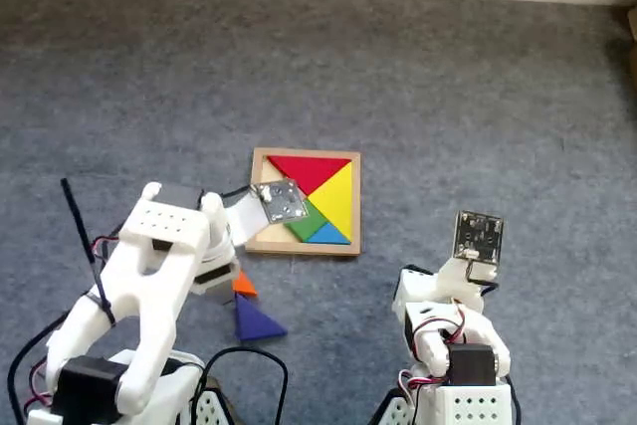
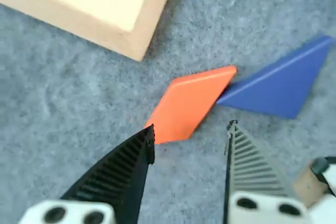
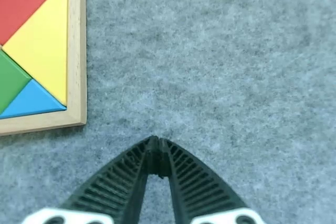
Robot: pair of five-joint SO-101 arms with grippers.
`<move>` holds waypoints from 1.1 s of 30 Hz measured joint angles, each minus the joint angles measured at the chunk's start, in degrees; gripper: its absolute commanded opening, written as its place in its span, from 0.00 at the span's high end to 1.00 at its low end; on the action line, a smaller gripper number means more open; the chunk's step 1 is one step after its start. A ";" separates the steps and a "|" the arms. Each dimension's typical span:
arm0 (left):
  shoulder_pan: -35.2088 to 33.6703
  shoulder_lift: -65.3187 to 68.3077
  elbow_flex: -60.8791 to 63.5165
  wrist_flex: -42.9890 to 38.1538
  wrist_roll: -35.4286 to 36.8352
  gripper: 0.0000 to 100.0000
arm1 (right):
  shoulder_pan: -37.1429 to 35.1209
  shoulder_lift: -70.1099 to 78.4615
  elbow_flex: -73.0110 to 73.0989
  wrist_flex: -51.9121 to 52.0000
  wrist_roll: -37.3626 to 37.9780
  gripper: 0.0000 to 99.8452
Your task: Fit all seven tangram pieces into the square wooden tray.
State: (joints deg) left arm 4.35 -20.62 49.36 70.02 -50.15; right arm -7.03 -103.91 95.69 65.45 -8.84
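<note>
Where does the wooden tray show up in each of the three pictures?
High view: tray at the centre, just ahead of both arms.
Left wrist view: its bare corner beyond the orange piece.
Right wrist view: its rim framing the yellow piece.
Landmarks: orange and yellow pieces also show from above.

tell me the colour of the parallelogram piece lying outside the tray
The parallelogram piece is orange; the left wrist view shows it best.

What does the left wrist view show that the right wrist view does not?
Left wrist view: an orange parallelogram next to a dark blue triangle, before the open left gripper. Right wrist view: the red triangle, yellow triangle, green piece and light blue triangle in the tray, plus the shut right gripper. Both: the wooden tray and grey carpet.
</note>
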 measured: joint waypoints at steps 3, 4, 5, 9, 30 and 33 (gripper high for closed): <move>0.00 0.00 3.78 -5.01 -0.18 0.77 | 0.00 0.00 0.00 0.00 0.00 0.99; 0.00 0.00 4.75 -6.95 -0.18 0.77 | 0.00 0.00 0.00 0.00 0.00 0.99; 0.00 0.00 5.71 -8.62 -0.18 0.77 | 0.00 0.00 0.00 0.00 0.00 0.99; 0.00 1.49 7.74 -12.40 -0.18 0.78 | 0.00 0.00 0.00 0.00 0.00 0.99; -0.18 13.98 -6.15 -2.29 4.75 0.99 | 0.00 0.00 0.00 0.00 0.00 0.99; -0.35 13.98 -10.90 0.70 10.55 0.99 | 0.00 0.00 0.00 0.00 0.00 0.99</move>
State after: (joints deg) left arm 4.00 -6.64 38.46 70.73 -39.60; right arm -7.03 -103.91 95.69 65.45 -8.84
